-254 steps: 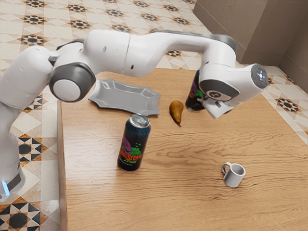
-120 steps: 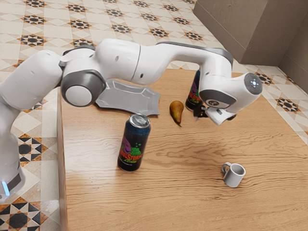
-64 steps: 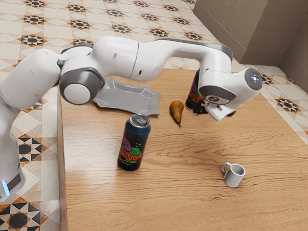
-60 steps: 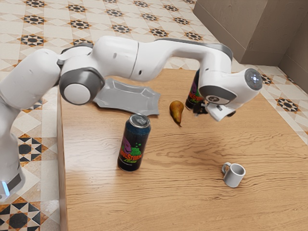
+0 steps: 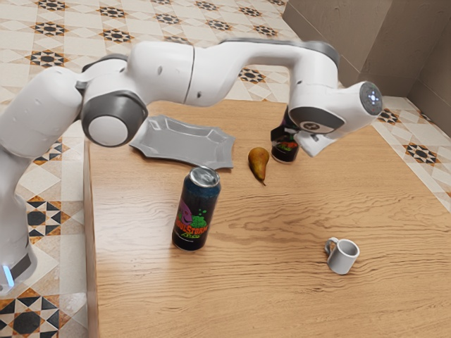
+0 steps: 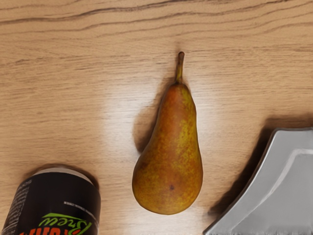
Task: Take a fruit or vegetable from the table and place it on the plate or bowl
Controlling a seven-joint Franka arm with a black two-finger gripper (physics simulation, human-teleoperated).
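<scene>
Found the pear (image 5: 258, 163) (image 6: 170, 156) lying on its side on the wooden table (image 5: 282, 282), bare wood all round it and nothing touching it. Noted yellow-brown skin with a reddish flush, and the stem pointing away from the plate and toward the table's near edge. Saw the grey scalloped plate (image 5: 183, 141) (image 6: 274, 196) just beside the pear's fat end, on the exterior view's left, flat on the table with nothing on it. Saw a dark drink can (image 5: 286, 149) (image 6: 51, 203) with green lettering standing upright near the fat end on the other side, apart from the pear. Placed the gripper (image 5: 280, 134) above the table just in front of that can, up from the pear and toward the exterior view's right of it, with the white wrist covering most of it. Could not tell whether it was released or clenched. Spotted a second dark can (image 5: 196, 209) upright nearer the front, well apart from the pear. Spotted a small white mug (image 5: 342, 255) upright toward the near right corner. Made out patterned tile floor (image 5: 49, 28) beyond the table.
</scene>
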